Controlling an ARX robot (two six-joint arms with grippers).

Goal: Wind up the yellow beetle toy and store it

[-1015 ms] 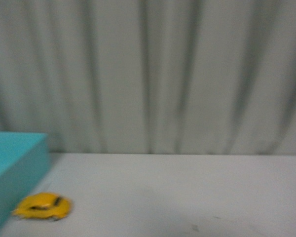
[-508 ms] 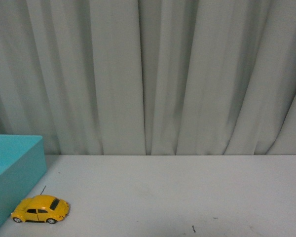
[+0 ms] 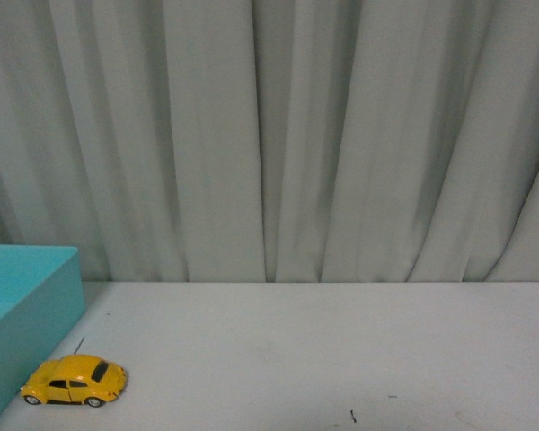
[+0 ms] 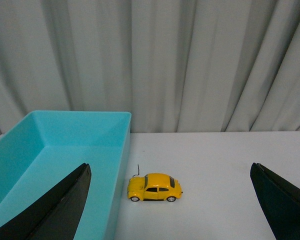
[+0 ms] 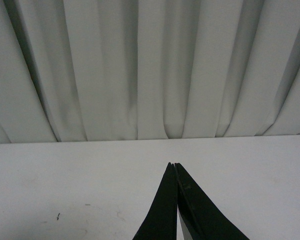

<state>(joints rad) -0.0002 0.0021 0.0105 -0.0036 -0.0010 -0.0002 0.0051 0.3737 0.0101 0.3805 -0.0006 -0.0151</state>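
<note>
Ahead of my matt black left fingers [image 4: 55, 210], the yellow beetle toy [image 4: 155, 186] shines glossy. The teal bin [image 4: 65, 150] beside it looks like smooth plastic, the white bench [image 4: 225, 170] matt and faintly scuffed, the curtain [image 4: 190, 65] beyond soft cloth.

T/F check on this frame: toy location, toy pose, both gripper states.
1. The yellow beetle toy sits on the table, beside the teal bin, not in it. True.
2. The left gripper is shut on the yellow beetle toy. False: its jaws stand wide apart, and the toy is on the table beyond them.
3. The right gripper is shut and holds nothing. True.
4. The toy lies on its roof. False: it stands upright on its wheels.
</note>
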